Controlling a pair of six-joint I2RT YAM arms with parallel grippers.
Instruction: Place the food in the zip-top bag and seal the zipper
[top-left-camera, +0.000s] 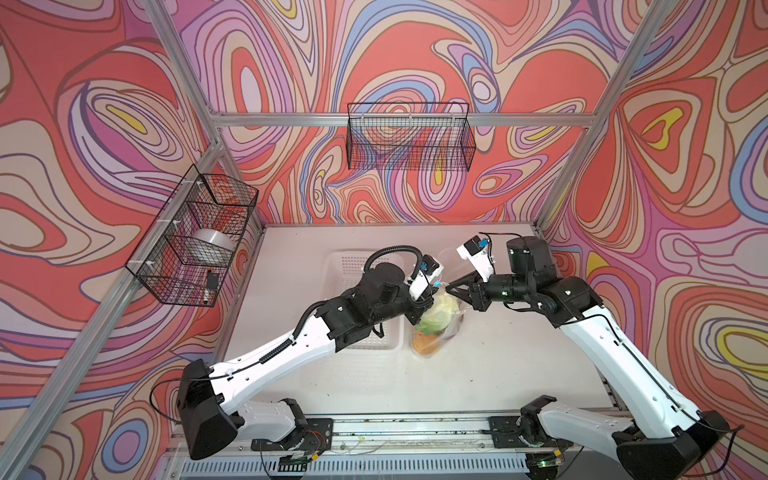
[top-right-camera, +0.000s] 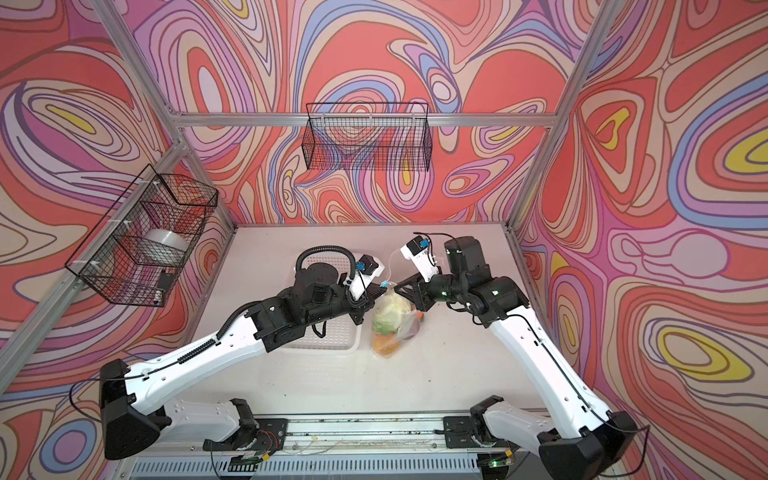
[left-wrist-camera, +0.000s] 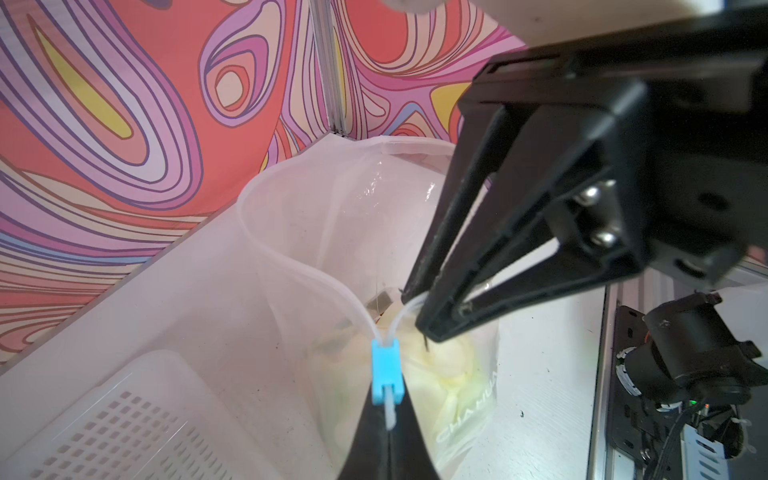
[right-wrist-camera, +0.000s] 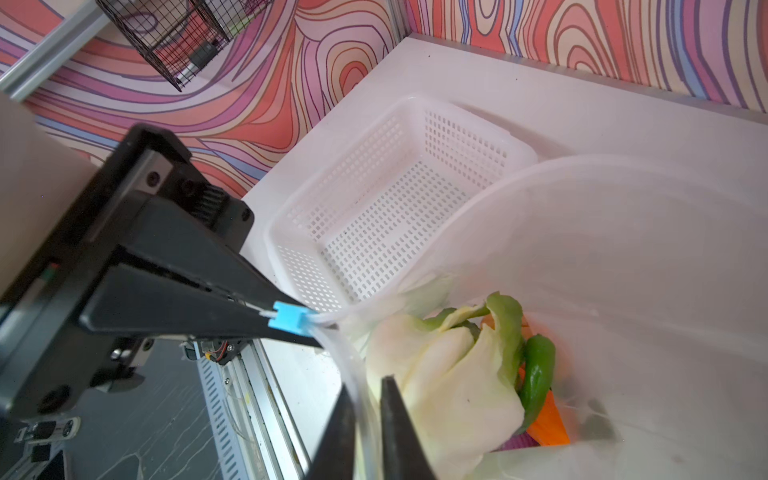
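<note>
The zip-top bag stands mid-table with its mouth gaping open. Inside lie the food: pale green lettuce, a green pepper, an orange carrot and a bit of purple onion. The zipper runs round the mouth as a white strip, and its blue slider sits at one end. My left gripper is shut on the zipper's end tail just behind the slider. A short way along the strip, my right gripper is closing on it.
A white perforated basket stands empty just left of the bag, partly under my left arm. Black wire baskets hang on the back wall and the left wall. A metal rail runs along the table's front.
</note>
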